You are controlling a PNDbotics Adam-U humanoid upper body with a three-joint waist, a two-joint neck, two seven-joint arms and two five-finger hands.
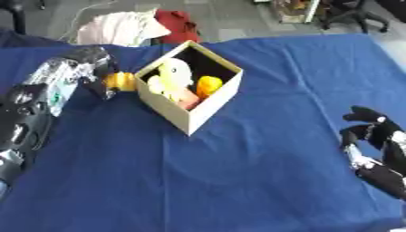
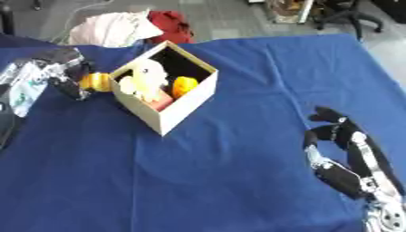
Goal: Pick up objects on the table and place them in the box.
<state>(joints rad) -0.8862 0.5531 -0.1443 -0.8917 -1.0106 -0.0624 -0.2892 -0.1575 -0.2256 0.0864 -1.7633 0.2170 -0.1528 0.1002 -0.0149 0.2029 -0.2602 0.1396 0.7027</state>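
A blue cloth [image 1: 238, 172] covers the desk. Beyond its far edge lies a grey tiled floor [image 1: 230, 18]. At eleven o'clock a pale cloth bundle [image 1: 119, 28] sits beside something red [image 1: 176, 25]. At one o'clock stands a black office chair [image 1: 353, 13], near a cluttered shelf [image 1: 295, 9].

box [image 1: 208, 103]: cream, open-topped, turned cornerwise, upper centre of frame
inside box: white plush [image 1: 174, 72], orange piece [image 1: 209, 84], pink item [image 1: 187, 98]
yellow object [image 1: 120, 81]: just left of box

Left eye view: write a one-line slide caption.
Left hand holds a yellow object beside the box of toys; right hand idles.
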